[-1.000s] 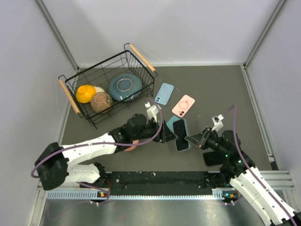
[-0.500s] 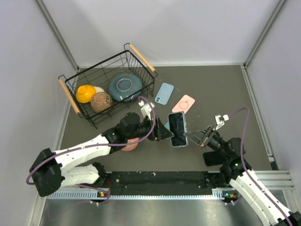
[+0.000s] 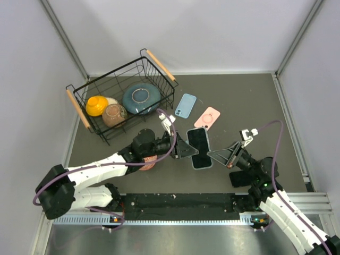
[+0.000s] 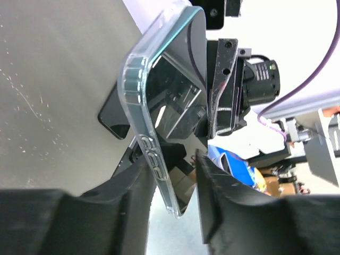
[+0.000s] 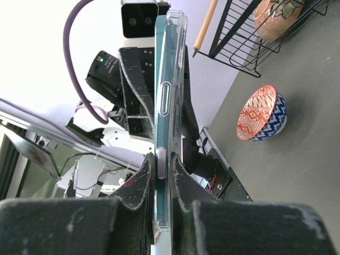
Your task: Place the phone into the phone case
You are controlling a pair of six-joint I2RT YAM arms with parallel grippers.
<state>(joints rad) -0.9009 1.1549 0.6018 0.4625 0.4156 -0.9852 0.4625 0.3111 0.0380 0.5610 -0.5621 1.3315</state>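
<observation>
Holding the phone point(image 3: 198, 147) up off the table point(image 3: 255, 106) between both arms, we are pinching one edge of it, together with the clear case point(image 4: 139, 101) lying against it, in the right gripper point(image 5: 163, 172), whose jaws are closed tight. With the left gripper point(image 4: 175, 175) we are straddling the opposite edge, its jaws partly open, with a gap showing on the screen side.

Place: you are in a robot lab test cell.
Walls: white panels point(image 3: 212, 32) on metal framing point(image 3: 64, 38) box in your dark table point(image 3: 255, 106).
Mounting: a black rail point(image 3: 180, 203) carries your left arm point(image 3: 101, 169) and right arm point(image 3: 289, 210).
</observation>
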